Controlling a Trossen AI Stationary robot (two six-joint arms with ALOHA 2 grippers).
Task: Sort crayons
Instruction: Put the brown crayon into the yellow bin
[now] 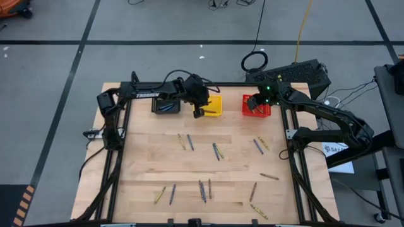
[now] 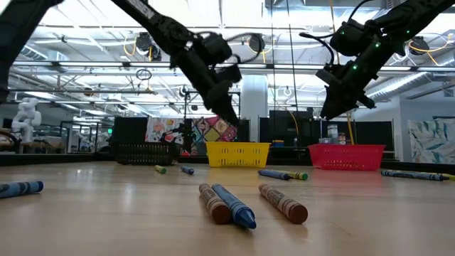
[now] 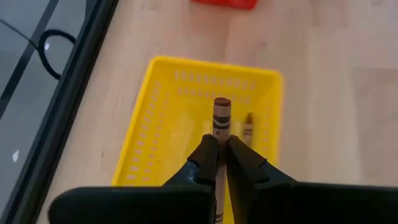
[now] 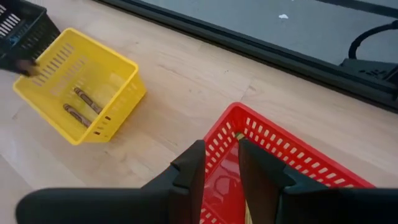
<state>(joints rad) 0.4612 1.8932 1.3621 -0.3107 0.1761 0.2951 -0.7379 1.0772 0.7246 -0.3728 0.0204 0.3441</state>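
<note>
From above, the left gripper (image 1: 198, 112) hangs over the yellow bin (image 1: 213, 106) at the table's far edge, with a black bin (image 1: 167, 105) beside it. The right gripper (image 1: 255, 107) hangs over the red bin (image 1: 257, 106). Loose crayons (image 1: 216, 151) lie scattered over the wooden table (image 1: 145, 157), well apart from both grippers.

From table height, the left gripper (image 2: 229, 117) points down just above the yellow bin (image 2: 238, 154), and the right gripper (image 2: 330, 110) hangs above the red bin (image 2: 346, 156). A brown and a blue crayon (image 2: 232, 205) lie touching in the foreground, another brown one just beside them.

In the left wrist view, the left gripper (image 3: 221, 148) is clenched on a brown crayon (image 3: 221, 115) that sticks out past the fingertips over the yellow bin (image 3: 149, 124). Another brown crayon lies inside the bin.

In the right wrist view, the right gripper (image 4: 220, 154) stands with a narrow gap between its fingers, nothing visible in it, above the red bin (image 4: 280, 149). Two brown crayons (image 4: 81, 107) lie in the yellow bin (image 4: 118, 93) farther off.
</note>
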